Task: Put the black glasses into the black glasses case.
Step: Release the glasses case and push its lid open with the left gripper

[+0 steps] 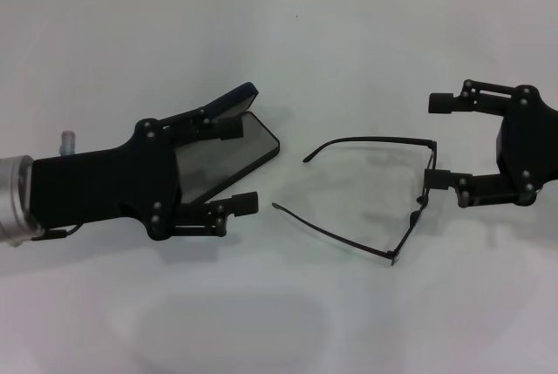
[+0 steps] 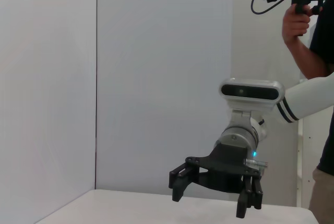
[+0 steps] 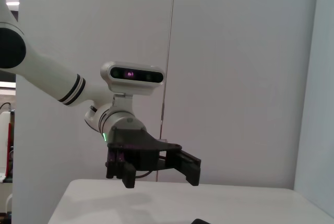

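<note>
One black glasses case (image 1: pixel 228 154) lay on the white table (image 1: pixel 349 51), left of centre, lid swung up on its far side. The grey lining showed and nothing was visible inside, though part of the tray sat behind the left arm.

One pair of black glasses (image 1: pixel 397 195) lay on the table right of the case, apart from it. Both temple arms were unfolded and pointing left toward the case; the lens front was at the right end.

Left claw (image 1: pixel 238 165) was spread wide and gripping nothing. Its far finger sat over the lid and its near finger just near-side of the case's near edge, so the claw blocked much of the case from above.

Right claw (image 1: pixel 443 140) was at the right, also spread wide with nothing clamped. Its near finger overlapped the lens front of the glasses; couldn't tell if it touched. Its far finger was clear of the frame.

The left wrist view showed the right claw above the table and a person (image 2: pixel 313 51) holding a camera behind it.
</note>
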Robot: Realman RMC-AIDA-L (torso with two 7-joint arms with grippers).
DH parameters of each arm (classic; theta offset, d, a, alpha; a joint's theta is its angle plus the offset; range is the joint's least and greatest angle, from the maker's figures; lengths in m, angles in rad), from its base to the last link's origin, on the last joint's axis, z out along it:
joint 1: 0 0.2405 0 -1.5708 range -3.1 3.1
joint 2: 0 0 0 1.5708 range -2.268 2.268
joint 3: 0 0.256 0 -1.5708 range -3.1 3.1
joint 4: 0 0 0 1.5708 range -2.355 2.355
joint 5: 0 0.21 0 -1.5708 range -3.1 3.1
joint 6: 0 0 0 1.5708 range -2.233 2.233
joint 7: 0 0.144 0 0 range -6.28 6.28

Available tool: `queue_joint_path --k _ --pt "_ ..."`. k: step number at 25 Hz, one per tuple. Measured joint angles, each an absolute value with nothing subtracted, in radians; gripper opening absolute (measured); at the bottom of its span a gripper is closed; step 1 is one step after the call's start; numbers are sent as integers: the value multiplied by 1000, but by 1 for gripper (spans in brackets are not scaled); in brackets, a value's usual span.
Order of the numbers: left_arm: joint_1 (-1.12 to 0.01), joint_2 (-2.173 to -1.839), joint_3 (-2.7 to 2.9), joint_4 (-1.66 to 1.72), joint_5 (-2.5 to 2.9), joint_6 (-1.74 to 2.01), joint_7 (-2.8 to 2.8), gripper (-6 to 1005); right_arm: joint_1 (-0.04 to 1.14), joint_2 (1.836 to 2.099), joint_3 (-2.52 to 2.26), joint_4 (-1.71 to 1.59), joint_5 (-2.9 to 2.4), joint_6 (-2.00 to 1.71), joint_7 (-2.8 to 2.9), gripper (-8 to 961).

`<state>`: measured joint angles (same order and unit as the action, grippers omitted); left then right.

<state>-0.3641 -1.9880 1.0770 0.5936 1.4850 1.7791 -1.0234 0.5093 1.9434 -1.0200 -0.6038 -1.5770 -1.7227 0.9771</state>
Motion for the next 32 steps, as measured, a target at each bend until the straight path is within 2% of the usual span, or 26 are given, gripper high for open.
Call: queue_joint_path --k 12,23,27,32 --pt "-367 -1991 1075 594 1484 1751 -1039 834 508 1944 -1020 -602 -1577 -1723 977 819" --pt "-416 -1984 1014 686 1609 1408 -1385 796 509 1946 -1020 -611 -1577 -1723 982 814" --pt "-417 -1997 1012 797 1764 1356 -1516 782 514 1947 -1020 -611 -1577 -1723 983 812" --pt "-420 -2031 1011 903 1921 1300 -1622 765 516 1949 -1022 -611 -1577 -1716 983 809"
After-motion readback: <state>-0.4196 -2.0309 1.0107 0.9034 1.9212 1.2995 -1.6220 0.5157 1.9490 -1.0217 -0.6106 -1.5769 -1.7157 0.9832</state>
